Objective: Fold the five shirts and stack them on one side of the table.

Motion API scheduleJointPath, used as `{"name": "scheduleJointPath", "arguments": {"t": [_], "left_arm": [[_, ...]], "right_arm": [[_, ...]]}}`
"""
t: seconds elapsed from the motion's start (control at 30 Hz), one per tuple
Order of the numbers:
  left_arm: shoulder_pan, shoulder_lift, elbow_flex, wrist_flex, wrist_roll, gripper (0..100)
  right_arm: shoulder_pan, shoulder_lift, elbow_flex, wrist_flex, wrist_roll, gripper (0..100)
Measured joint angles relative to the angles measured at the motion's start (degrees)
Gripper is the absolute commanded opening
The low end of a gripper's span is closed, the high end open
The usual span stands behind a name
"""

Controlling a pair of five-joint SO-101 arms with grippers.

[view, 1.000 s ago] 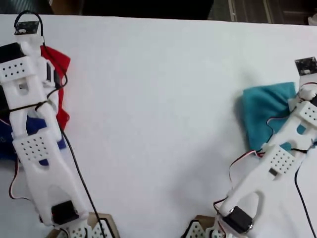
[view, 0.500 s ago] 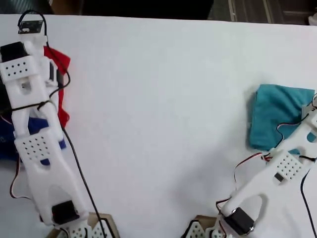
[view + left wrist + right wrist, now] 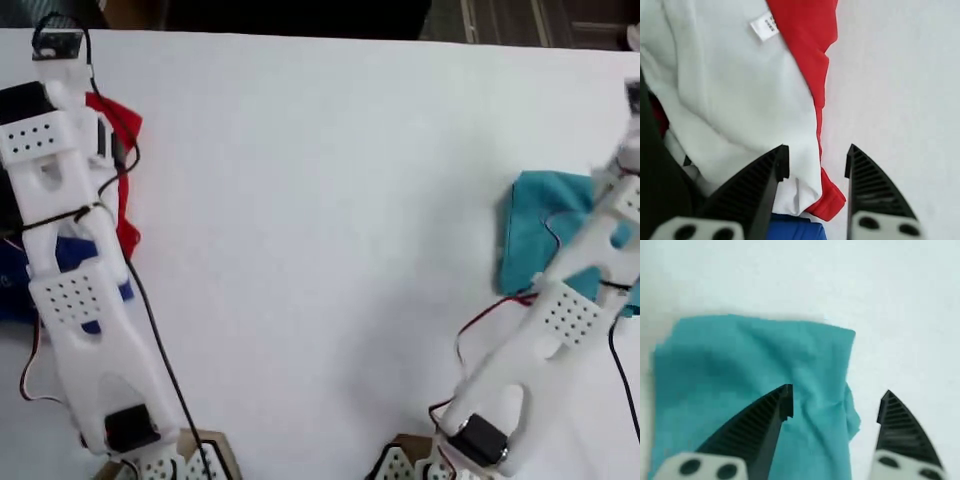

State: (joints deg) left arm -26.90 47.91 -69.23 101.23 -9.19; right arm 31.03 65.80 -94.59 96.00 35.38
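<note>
Two open hands hover over cloth. The right hand, jaws spread and grasping nothing, straddles an edge of the folded teal cotton shirt, which lies flat on the white worktop near its right side. The arm hides part of the shirt, so I cannot tell its long axis.

The left hand, also released, hangs over a heap at the left edge. There a red shirt shows as a strip running far to near, overlapped by a white shirt with a label and touching a blue one.

Closing on teal could pinch one layer and undo the fold. On the left, the jaws could catch red and white together.
</note>
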Motion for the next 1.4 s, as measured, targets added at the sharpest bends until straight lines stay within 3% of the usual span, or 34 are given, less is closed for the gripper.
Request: {"name": "scheduleJointPath", "arguments": {"t": [0.17, 0.33, 0.53, 0.8, 0.97, 1.2, 1.33, 1.4], "left_arm": [[-2.37, -7.21, -0.70, 0.09, -1.05, 21], [-10.37, -12.40, -1.14, 0.09, -1.05, 21], [-23.12, -11.16, -1.14, -1.05, -7.30, 21], [-35.25, 3.25, -1.14, -11.87, -16.26, 21], [-38.24, 10.11, -1.14, -17.32, -18.73, 21], [-38.95, 13.89, -1.14, -19.25, -19.34, 20], [-38.95, 14.51, -1.32, -18.46, -19.43, 3], [-38.59, 14.51, -1.32, -17.05, -19.43, 4]], "right_arm": [[-4.57, -8.26, 0.18, 1.93, -4.13, 25.5], [-5.98, -19.25, 9.85, 2.11, -7.38, 25.6], [-9.76, -37.36, 36.22, 2.11, -7.56, 25.6], [-16.35, -64.97, 78.95, 2.02, -7.65, 25.6], [-18.11, -77.36, 97.23, 2.02, -7.56, 25.6], [-18.11, -88.35, 106.73, 2.02, -2.90, 25.6], [-18.11, -90.29, 108.75, 2.02, -2.55, 25.6], [-18.11, -90.46, 109.80, 1.93, -2.55, 25.6]]}}
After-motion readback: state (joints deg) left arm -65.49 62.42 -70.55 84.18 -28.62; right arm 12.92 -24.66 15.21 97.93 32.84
